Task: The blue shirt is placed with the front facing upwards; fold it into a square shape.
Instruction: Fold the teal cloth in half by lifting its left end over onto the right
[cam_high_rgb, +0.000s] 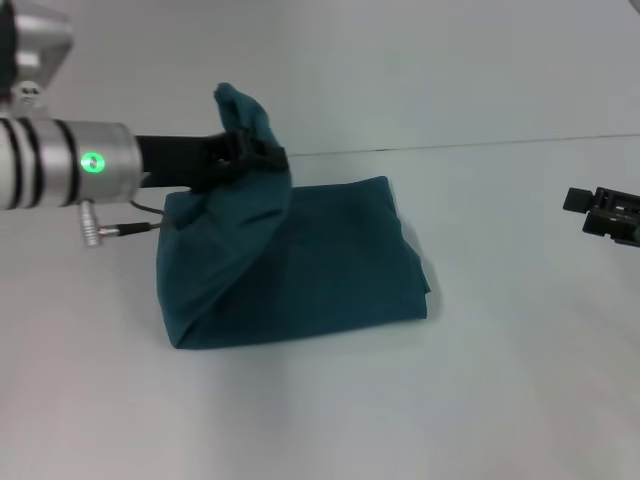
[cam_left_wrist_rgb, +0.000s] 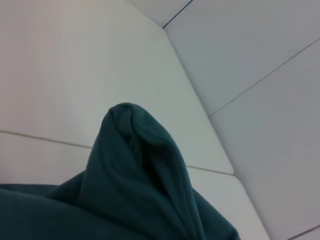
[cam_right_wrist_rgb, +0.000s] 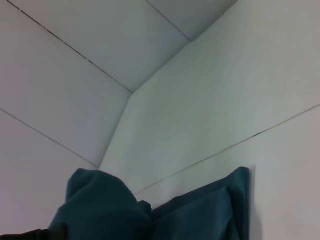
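The blue shirt (cam_high_rgb: 300, 260) lies on the white table as a folded teal bundle, roughly rectangular. Its left part is lifted into a peak (cam_high_rgb: 240, 105) above the bundle. My left gripper (cam_high_rgb: 250, 155) is shut on that raised fold, with the cloth draping over its fingers. In the left wrist view the raised fold of the shirt (cam_left_wrist_rgb: 140, 170) fills the lower part. The right wrist view shows the shirt's lifted peak (cam_right_wrist_rgb: 100, 205) and the flat folded part (cam_right_wrist_rgb: 210, 210). My right gripper (cam_high_rgb: 605, 212) hovers at the far right, away from the shirt.
The white table (cam_high_rgb: 320, 410) spreads all around the shirt. A thin dark seam (cam_high_rgb: 500, 143) runs across the table behind the shirt.
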